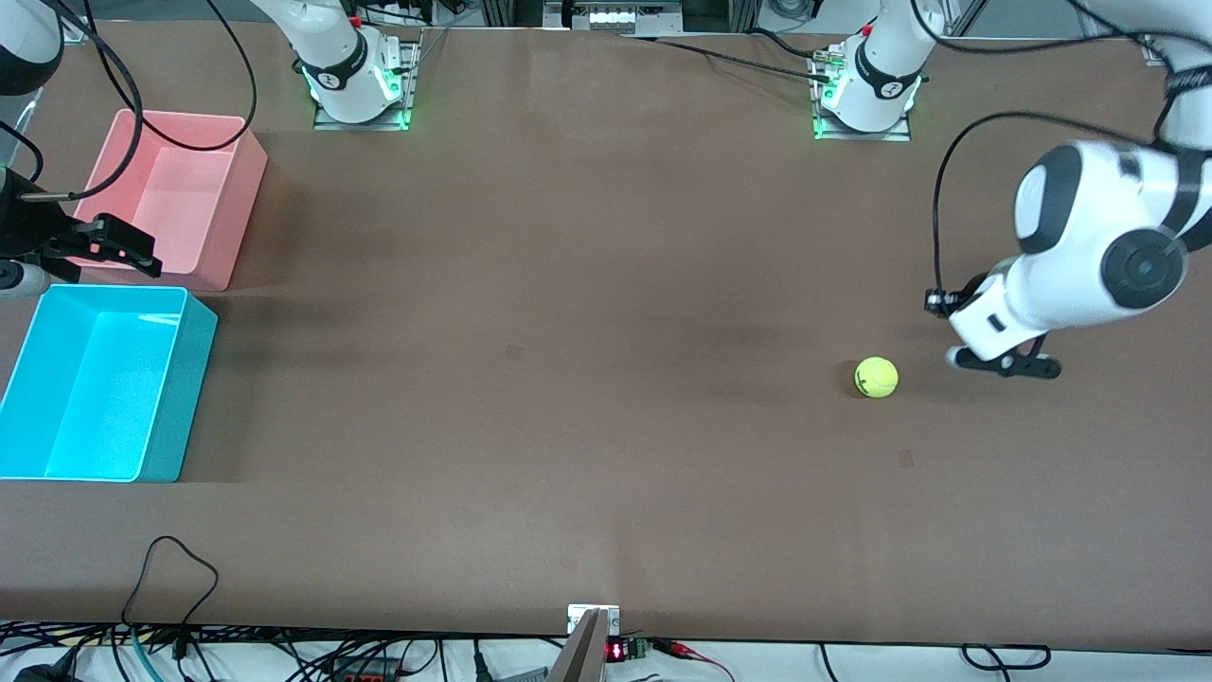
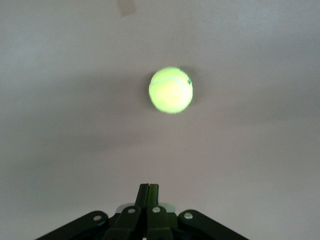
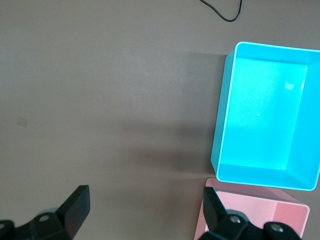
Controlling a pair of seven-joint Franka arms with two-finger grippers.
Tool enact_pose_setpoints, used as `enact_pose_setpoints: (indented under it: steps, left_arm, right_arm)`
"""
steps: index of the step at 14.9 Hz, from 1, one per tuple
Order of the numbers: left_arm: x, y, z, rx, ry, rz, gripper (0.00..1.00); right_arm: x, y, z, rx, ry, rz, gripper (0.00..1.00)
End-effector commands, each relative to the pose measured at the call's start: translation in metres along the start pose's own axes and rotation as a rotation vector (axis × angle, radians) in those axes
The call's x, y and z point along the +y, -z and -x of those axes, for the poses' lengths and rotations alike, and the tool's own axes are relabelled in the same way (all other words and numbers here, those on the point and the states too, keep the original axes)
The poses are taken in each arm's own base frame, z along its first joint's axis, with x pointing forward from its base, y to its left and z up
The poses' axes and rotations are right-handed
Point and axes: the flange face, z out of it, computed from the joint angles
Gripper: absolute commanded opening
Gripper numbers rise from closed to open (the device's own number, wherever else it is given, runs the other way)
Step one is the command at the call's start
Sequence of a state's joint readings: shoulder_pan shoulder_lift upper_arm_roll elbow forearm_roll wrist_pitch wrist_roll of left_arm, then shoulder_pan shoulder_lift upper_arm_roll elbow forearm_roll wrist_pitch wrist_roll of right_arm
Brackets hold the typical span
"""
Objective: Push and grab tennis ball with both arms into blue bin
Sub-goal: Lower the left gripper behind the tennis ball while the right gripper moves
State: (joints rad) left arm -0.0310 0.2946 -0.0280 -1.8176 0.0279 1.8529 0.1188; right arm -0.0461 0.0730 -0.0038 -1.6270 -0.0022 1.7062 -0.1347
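The brown table (image 1: 587, 284) carries two bins at the right arm's end: the blue bin (image 1: 57, 464) stands nearer to the front camera, and the pink bin (image 1: 241, 213) of the same size stands just beside it, farther from that camera. Both bins hold nothing. The left arm (image 1: 1089, 237) reaches down at its own end of the table, and the left gripper (image 2: 148, 192) is well above the table surface, near the tennis ball (image 1: 876, 377) but not touching it. In the left wrist view its two fingers are pressed together, with no gap between them, and the ball lies straight ahead of the tips. The ball rests alone on the bare table, toward the left arm's end and well apart from the blue bin. The right gripper (image 3: 145, 210) hangs in the air over the narrow place where the two bins meet; its fingers are spread wide and hold nothing. This right arm (image 1: 38, 242) waits there.
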Motion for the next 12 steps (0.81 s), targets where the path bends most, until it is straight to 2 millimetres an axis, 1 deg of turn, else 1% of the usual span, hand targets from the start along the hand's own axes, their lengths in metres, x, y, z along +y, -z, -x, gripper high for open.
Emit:
enact_pose_setpoints:
  steps: [1,2,3,5,6,7,8,10,11,12]
  left_arm:
    - [-0.021,-0.024,-0.015,0.016,-0.224,0.009,0.0]
    - [-0.033,-0.04,-0.023,0.03,-0.291,0.008,0.0]
    - [-0.041,-0.056,-0.029,0.035,-0.369,-0.008,0.0]
    - [-0.064,-0.079,-0.038,0.046,-0.559,-0.053,0.0]
    - [-0.072,-0.088,-0.04,0.045,-0.631,-0.051,0.0]
    - [-0.076,-0.094,-0.041,0.048,-0.683,-0.052,0.0]
    - [-0.083,-0.097,-0.04,0.051,-0.721,-0.054,0.0]
    - [-0.092,-0.108,-0.044,0.065,-0.845,-0.068,0.0]
    - [-0.111,-0.111,-0.043,0.088,-0.898,-0.082,0.0]
    - [-0.126,-0.115,-0.042,0.104,-0.974,-0.096,0.0]
  right_arm:
    - [-0.003,-0.003,-0.003,-0.013,-0.004,-0.02,1.0]
    - [-0.001,-0.007,-0.002,-0.022,-0.009,-0.022,1.0]
    - [-0.001,-0.012,-0.003,-0.034,-0.011,-0.024,1.0]
    - [-0.002,-0.026,-0.005,-0.078,-0.012,-0.028,1.0]
    - [-0.003,-0.029,-0.006,-0.086,-0.012,-0.03,1.0]
    - [-0.001,-0.038,-0.008,-0.102,-0.012,-0.033,1.0]
    - [-0.001,-0.043,-0.009,-0.113,-0.011,-0.034,1.0]
    - [-0.001,-0.051,-0.008,-0.148,-0.012,-0.039,1.0]
    - [-0.002,-0.054,-0.009,-0.157,-0.009,-0.038,1.0]
    - [-0.003,-0.057,-0.01,-0.164,-0.006,-0.039,1.0]
